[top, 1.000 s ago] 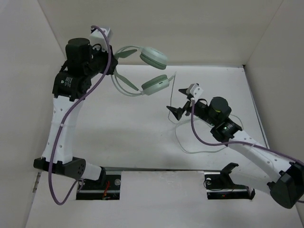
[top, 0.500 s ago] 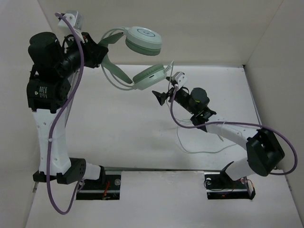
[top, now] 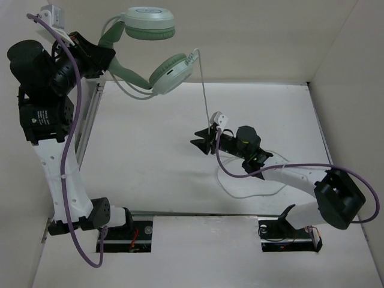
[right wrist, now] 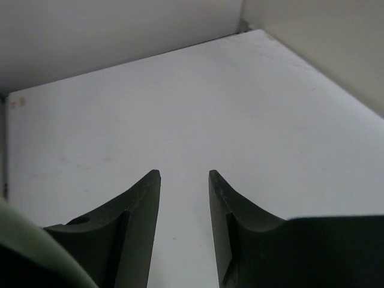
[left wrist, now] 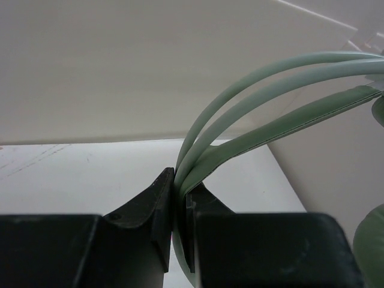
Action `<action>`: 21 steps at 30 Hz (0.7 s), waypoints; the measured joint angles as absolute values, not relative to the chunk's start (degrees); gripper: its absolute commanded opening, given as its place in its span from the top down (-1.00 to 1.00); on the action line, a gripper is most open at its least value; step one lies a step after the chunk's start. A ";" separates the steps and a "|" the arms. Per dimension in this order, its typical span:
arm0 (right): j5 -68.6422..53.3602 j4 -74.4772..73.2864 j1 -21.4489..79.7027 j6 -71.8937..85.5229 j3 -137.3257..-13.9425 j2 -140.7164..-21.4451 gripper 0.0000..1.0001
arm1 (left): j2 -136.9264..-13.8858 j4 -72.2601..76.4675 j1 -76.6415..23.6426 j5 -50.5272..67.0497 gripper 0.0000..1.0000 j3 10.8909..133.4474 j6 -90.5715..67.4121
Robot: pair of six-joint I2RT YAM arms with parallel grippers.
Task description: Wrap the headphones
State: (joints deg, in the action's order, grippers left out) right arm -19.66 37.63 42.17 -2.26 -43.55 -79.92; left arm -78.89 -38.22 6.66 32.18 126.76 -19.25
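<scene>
Compared with a second before, the left arm had swung up and to the left, carrying the headphones [top: 171, 73] from over the back of the surface [top: 150, 162] to high against the back wall. The right arm had folded inward, so its hand sat nearer the middle of the surface. The right fingers, spread wide a second ago, had drawn closer together. The cable [top: 203, 90], slack before, now ran in a nearly straight line from the lower earcup down towards the right hand.

The left hand [top: 110, 57] was clamped tight on the headband [left wrist: 252, 102]. In the wrist view the left hand [left wrist: 179, 180] had the two thin bands and the flat strap pinched between its fingertips. The bands arched up and away to the right.

The right hand [top: 201, 143] stood partly apart. Its wrist view showed the right hand [right wrist: 184, 177] with a clear gap between the fingers and only bare surface [right wrist: 180, 90] behind it. A blurred pale green shape filled the lower left corner of that view; I could not tell what it was.

The headphones hung in the air up and to the right of the left hand, one earcup above the other, well away from the right hand. The cable passed just beside the right hand, and whether they touched I could not tell. Beyond it the cable lay in a loose loop on the surface, near the right arm.
</scene>
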 measured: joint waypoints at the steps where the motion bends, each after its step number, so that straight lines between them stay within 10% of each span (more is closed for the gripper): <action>1: -20.91 37.04 42.48 -1.85 -43.00 -79.22 0.52 | -78.81 -37.34 7.25 32.60 1.00 126.02 -20.27; 9: -27.18 28.08 39.48 -1.32 -43.31 -74.43 1.00 | -78.22 -32.88 8.69 32.69 1.00 118.56 -23.49; 21: -8.21 -7.33 32.47 -31.38 -66.24 -73.56 1.00 | -75.18 -32.34 1.83 16.75 1.00 99.92 -17.78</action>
